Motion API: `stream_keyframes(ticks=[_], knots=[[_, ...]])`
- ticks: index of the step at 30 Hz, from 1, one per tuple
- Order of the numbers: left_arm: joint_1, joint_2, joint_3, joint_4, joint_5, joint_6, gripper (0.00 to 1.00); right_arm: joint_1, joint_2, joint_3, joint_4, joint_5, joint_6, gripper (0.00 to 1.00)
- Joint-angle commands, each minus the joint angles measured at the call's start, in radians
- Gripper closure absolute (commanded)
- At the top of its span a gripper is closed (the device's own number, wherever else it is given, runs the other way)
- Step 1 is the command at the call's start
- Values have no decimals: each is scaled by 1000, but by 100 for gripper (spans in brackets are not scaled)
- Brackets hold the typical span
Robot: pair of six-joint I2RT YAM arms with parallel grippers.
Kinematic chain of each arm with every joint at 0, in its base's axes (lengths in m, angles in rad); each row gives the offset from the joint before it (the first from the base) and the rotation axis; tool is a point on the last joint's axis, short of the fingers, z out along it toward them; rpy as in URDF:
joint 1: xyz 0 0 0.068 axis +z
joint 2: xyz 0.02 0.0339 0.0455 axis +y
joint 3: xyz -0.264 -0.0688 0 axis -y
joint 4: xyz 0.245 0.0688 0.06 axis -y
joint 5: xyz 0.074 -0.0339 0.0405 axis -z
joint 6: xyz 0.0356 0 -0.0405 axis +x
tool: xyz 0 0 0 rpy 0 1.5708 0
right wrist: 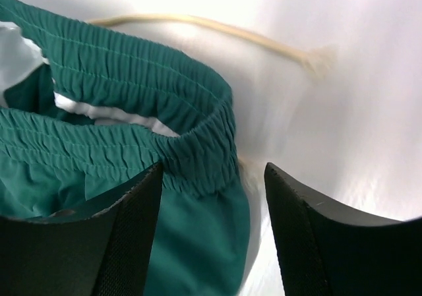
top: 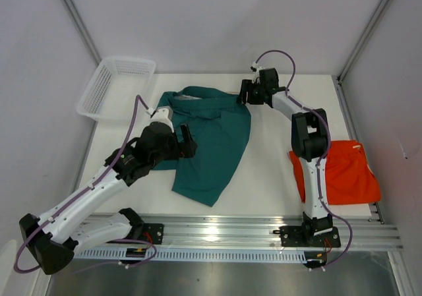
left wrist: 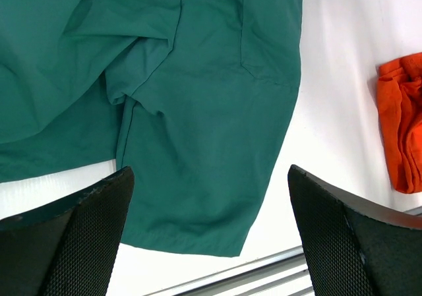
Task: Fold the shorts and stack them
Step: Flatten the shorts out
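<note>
The dark teal shorts [top: 212,138] lie spread out mid-table, waistband toward the back. My left gripper [top: 188,142] hovers over their left side, wide open and holding nothing. In the left wrist view a teal leg hem [left wrist: 198,177] lies flat below the left gripper [left wrist: 211,171]. My right gripper [top: 243,95] is at the back right waistband corner. In the right wrist view the right gripper [right wrist: 212,171] stands open astride the gathered elastic waistband [right wrist: 198,144]; the right finger is clear of the cloth. A cream drawstring [right wrist: 211,27] trails beyond. The orange shorts [top: 343,172] lie folded at the right.
A white mesh basket [top: 115,88] stands at the back left corner, tilted against the wall. An aluminium rail [top: 264,230] runs along the table's near edge. The enclosure walls close in on both sides. The orange shorts [left wrist: 402,124] show at the left wrist view's right edge.
</note>
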Motion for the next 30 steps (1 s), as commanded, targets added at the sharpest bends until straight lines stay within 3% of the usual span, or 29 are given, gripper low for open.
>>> stream_keyframes(ticks=[1, 11, 12, 15, 21, 24, 30], knots=[[-9, -35, -26, 2, -15, -11, 1, -11, 44, 97, 52, -104, -20, 35], [-24, -34, -64, 30, 25, 15, 1, -50, 145, 178, 115, -281, 112, 63], [-36, -26, -67, 45, 43, 32, 1, -48, 148, 183, 110, -282, 113, 77], [-103, 29, -58, 71, 46, 70, 1, -53, 109, 153, 110, -243, 141, 100], [-272, 179, -46, 123, -26, 127, 1, -119, -127, -152, 248, -1, 380, 100], [-320, 242, -53, 142, -49, 146, 1, -157, -247, -266, 125, 159, 469, 100], [-444, 360, -72, 202, -93, 187, 1, -139, -381, -400, 21, 233, 483, 100]])
